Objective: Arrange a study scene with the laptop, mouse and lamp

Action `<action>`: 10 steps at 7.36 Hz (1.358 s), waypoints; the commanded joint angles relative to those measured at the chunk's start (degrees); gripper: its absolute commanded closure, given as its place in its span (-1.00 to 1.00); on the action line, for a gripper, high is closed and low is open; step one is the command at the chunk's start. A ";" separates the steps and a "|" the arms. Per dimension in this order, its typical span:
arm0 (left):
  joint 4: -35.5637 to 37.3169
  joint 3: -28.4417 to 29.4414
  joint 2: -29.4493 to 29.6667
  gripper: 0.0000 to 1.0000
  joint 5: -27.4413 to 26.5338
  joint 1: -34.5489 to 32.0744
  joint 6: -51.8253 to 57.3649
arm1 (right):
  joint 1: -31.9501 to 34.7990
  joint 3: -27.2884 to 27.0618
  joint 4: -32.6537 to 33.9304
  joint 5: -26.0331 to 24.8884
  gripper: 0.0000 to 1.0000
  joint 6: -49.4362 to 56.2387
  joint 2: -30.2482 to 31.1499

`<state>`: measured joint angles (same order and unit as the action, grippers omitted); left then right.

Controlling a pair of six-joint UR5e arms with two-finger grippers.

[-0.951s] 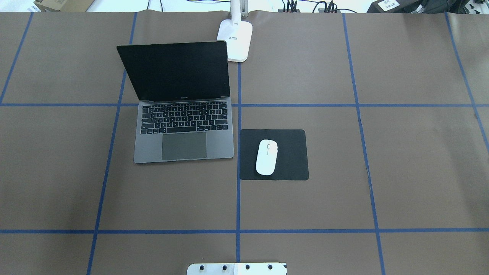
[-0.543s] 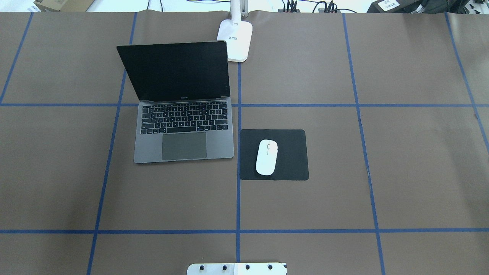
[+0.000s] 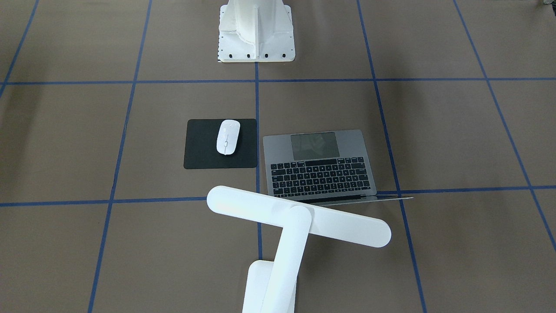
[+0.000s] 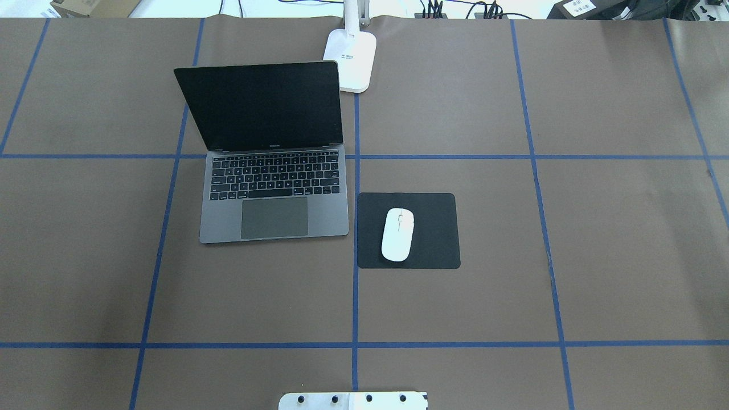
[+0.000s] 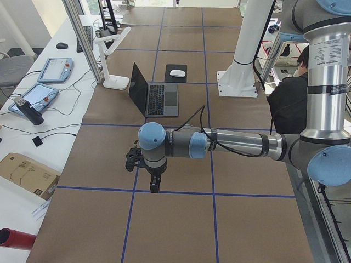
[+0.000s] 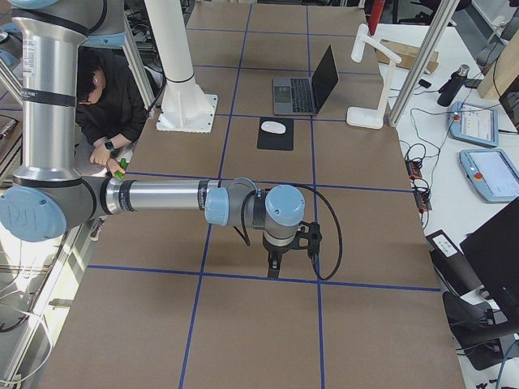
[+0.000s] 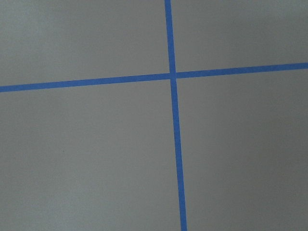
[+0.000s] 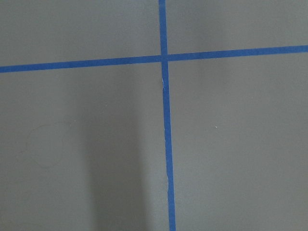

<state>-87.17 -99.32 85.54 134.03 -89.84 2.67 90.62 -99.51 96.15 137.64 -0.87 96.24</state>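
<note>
The laptop [image 4: 273,219] stands open with a dark screen, left of the table's centre line. The white mouse [image 4: 397,234] lies on a black square pad [image 4: 435,230] just right of the laptop. Behind the laptop stands the lamp [image 4: 350,60], and in the front-facing view its bar head [image 3: 299,216] hangs over the laptop's hinge edge. My left gripper [image 5: 155,186] shows only in the exterior left view and my right gripper [image 6: 274,267] only in the exterior right view. Both point down over bare table far from the objects, and I cannot tell whether they are open or shut.
The white bolted pedestal [image 3: 255,30] stands at the table's near edge on the robot's side. Blue tape lines grid the brown table [image 4: 598,256]. A person [image 6: 105,105] sits beside the pedestal. Tablets and cables lie beyond the far edge.
</note>
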 commanded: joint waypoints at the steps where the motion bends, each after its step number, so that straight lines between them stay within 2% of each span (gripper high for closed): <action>1: 0.24 0.70 1.02 -0.99 -0.09 0.10 -0.12 | 0.00 0.10 0.00 0.00 -1.00 -0.01 0.00; 4: 0.15 4.22 3.93 -0.99 -0.09 0.19 -0.12 | 0.00 0.10 0.00 0.00 -1.00 -0.01 0.00; 10: 0.15 4.57 4.54 -0.99 -0.09 0.10 -0.12 | 0.00 -0.07 0.00 0.00 -1.00 -0.09 0.00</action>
<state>-87.00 -94.78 90.07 133.94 -89.71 2.55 90.59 -99.34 96.15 137.64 -0.90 96.24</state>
